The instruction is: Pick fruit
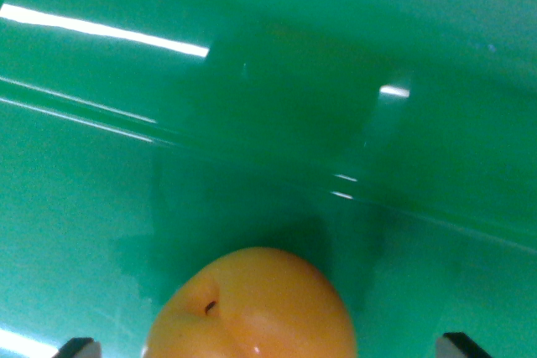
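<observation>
Bright, soft-focus wrist view: white glare streaks cross the glossy green surface (pixel 403 56), and a dim shadow rings the fruit (pixel 252 308).

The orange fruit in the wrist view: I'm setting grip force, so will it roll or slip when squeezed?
The orange fruit looks round and smooth, so it may roll on the glossy green container. Its shiny skin suggests some slipperiness. The fingertips sit wide on either side, so a centred squeeze seems possible.

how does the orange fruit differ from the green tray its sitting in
The fruit is orange and yellow; the tray is plain green. The fruit is round with a small dark dimple; the tray is flat-floored with a sloping wall. The fruit fills only the bottom middle of the wrist view; the tray spans nearly all of it. Both are smooth and glossy, catching light.
</observation>
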`<act>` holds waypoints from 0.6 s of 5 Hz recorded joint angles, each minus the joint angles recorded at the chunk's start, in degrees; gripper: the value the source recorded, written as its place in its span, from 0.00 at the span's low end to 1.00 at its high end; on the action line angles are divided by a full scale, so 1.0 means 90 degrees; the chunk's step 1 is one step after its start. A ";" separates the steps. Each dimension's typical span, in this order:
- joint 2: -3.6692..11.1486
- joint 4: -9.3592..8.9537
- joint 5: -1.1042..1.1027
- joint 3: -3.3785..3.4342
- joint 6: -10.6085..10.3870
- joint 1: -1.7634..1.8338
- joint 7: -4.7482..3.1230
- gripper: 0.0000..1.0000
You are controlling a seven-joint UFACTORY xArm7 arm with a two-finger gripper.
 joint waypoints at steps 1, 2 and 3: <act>0.0000 0.0000 0.0000 0.0000 0.0000 0.0000 0.0000 0.00; 0.0046 -0.0075 -0.0003 0.0001 -0.0124 0.0012 -0.0021 0.00; 0.0046 -0.0075 -0.0003 0.0001 -0.0124 0.0012 -0.0021 0.00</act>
